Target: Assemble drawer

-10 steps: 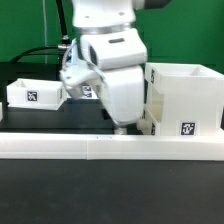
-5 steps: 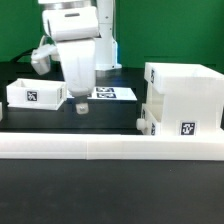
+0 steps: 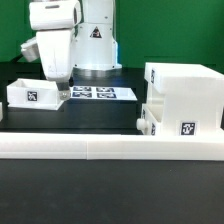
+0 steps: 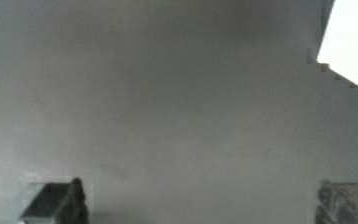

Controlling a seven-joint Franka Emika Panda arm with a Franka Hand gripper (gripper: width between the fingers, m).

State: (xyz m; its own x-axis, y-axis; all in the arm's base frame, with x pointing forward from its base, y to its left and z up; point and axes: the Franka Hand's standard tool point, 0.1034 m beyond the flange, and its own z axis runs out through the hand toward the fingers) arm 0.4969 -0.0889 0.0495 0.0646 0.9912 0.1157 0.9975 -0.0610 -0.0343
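The large white open-faced box housing [image 3: 183, 98] stands at the exterior view's right, with a tag on its front. A second small tray [image 3: 147, 122] is tucked low against its left side. One small shallow tray [image 3: 35, 96] with a tag sits at the exterior view's left. My gripper [image 3: 60, 88] hangs just right of that tray, close to its right wall, fingers low near the table. In the wrist view the two fingertips [image 4: 57, 203] stand wide apart with only blurred grey table between them; a white corner [image 4: 350, 45] shows at one edge. The gripper is open and empty.
The long low white rail [image 3: 110, 148] runs across the front. The marker board [image 3: 96, 93] lies flat on the dark table behind the gripper. The arm's base [image 3: 97, 40] stands at the back centre.
The arm has swung from beside the box housing toward the exterior view's left, uncovering the marker board, and now hangs beside the left tray. The parts have not moved.
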